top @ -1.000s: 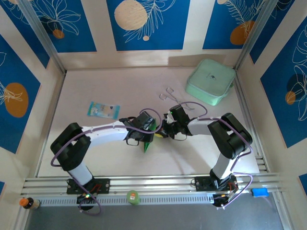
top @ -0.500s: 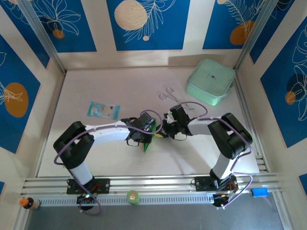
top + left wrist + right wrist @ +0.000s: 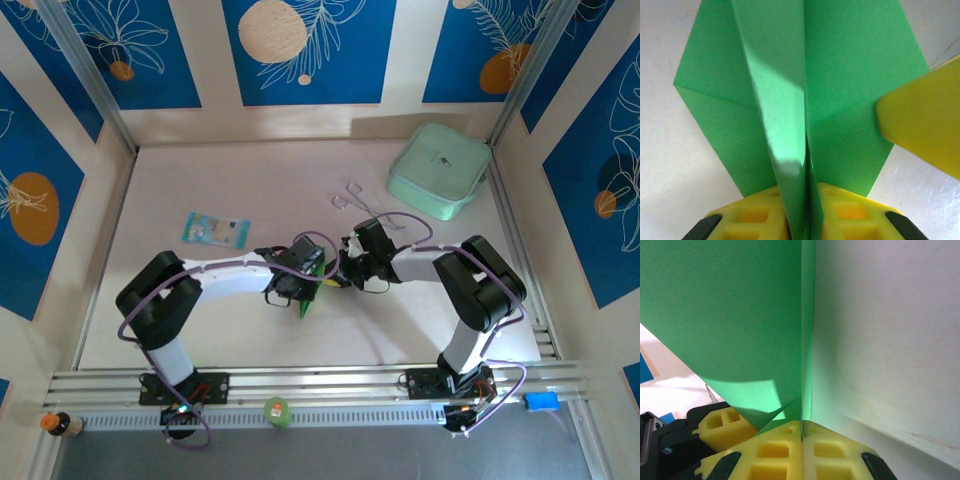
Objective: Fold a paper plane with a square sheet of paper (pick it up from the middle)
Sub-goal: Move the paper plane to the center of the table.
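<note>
The square sheet of paper (image 3: 840,75) is bright green and folded into a narrow creased shape with a raised centre fold, like a paper plane. It hangs between both grippers at the table's middle, its point (image 3: 307,304) toward the near edge. My left gripper (image 3: 805,194) is part open around the centre fold from above. It is seen from above (image 3: 308,282) just left of the right gripper (image 3: 337,276). My right gripper (image 3: 802,424) is shut on an edge of the paper (image 3: 730,305). One yellow finger (image 3: 925,125) of the right gripper lies against the paper's right side.
A pale mint box (image 3: 440,170) stands at the back right. A pair of metal scissors (image 3: 350,197) lies in front of it. A light-blue packet (image 3: 215,230) lies on the white table (image 3: 200,320) at the left. Rails run along the near edge.
The left arm has shifted slightly to the right, closer to the right gripper. The paper stays between the two grippers and the right arm has not moved.
</note>
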